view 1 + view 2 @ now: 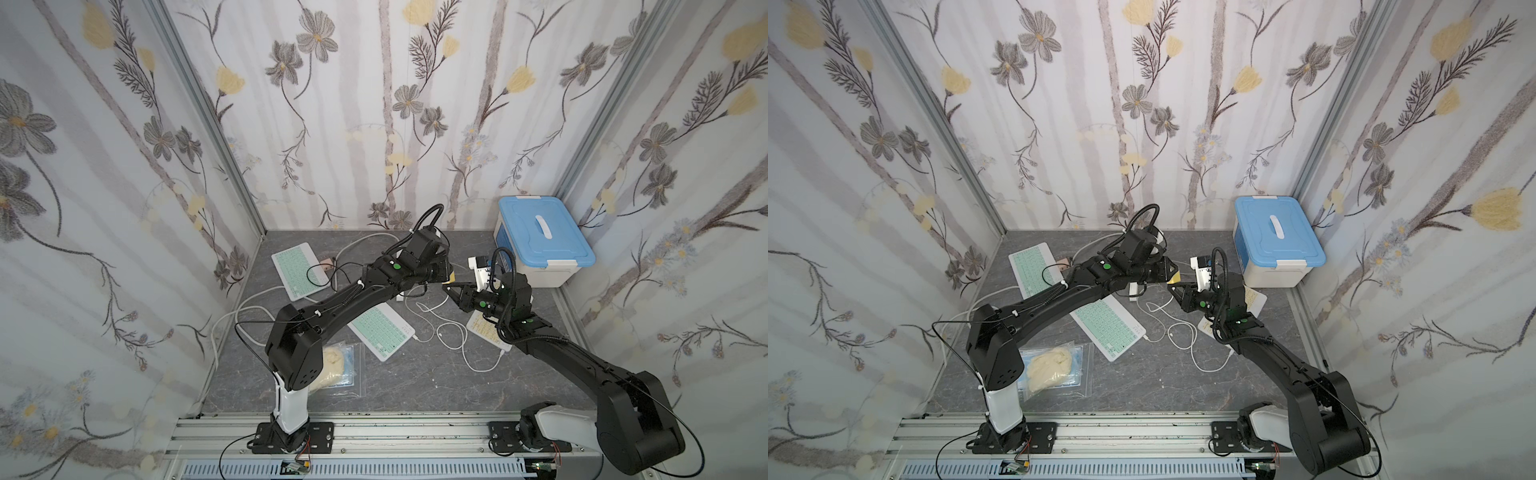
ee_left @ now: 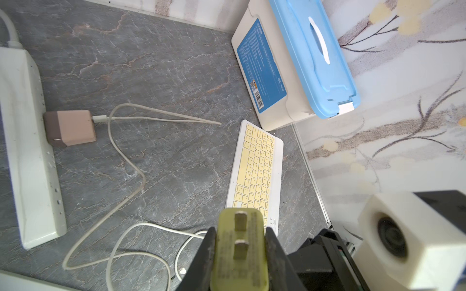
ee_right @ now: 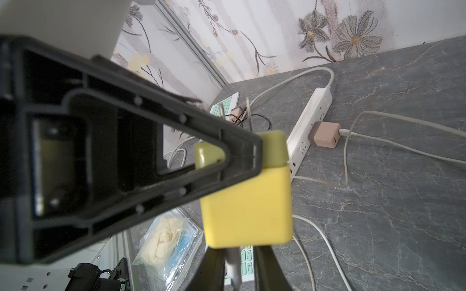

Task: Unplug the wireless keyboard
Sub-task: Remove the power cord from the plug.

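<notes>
My left gripper is shut on a yellow power adapter, held in the air off the white power strip, its two prongs bare. In both top views the adapter hangs between the two arms. My right gripper sits right under the adapter, jaws narrow around a grey cable plug at its underside. A white cable trails from there down to the table. The yellow keyboard lies by the right wall. Two green keyboards lie left of centre.
A pink adapter with a white cable stays plugged into the strip. A blue-lidded box stands at the back right. A bag of gloves lies by the left arm's base. Loose white cables loop over the mid table.
</notes>
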Motion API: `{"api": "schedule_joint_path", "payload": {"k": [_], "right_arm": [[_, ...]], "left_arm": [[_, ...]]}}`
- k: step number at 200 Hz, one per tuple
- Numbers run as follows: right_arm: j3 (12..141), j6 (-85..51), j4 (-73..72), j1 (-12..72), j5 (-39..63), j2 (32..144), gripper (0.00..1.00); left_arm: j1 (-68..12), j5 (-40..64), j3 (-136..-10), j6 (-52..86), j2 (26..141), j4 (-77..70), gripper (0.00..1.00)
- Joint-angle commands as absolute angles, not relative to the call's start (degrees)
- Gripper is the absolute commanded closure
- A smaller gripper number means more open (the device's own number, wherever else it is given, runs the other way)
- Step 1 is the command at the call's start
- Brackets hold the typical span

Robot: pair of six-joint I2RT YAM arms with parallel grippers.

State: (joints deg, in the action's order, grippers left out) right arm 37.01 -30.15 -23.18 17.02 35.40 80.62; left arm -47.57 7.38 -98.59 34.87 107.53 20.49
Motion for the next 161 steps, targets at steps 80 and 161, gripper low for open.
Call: {"api": "schedule_joint_path", "payload": {"k": [80, 161], "right_arm": [[37.95, -34.20, -30.06, 17.05, 37.55, 83.73, 1.00], [41.53, -26.99, -23.23, 17.02, 37.06, 85.29, 1.00]], "left_arm": [[-47.47, 4.99, -97.10, 34.10, 106.20, 18.45, 1.00], [-46.42, 7.22, -100.72, 29.34, 105.83, 22.00, 1.00]]}}
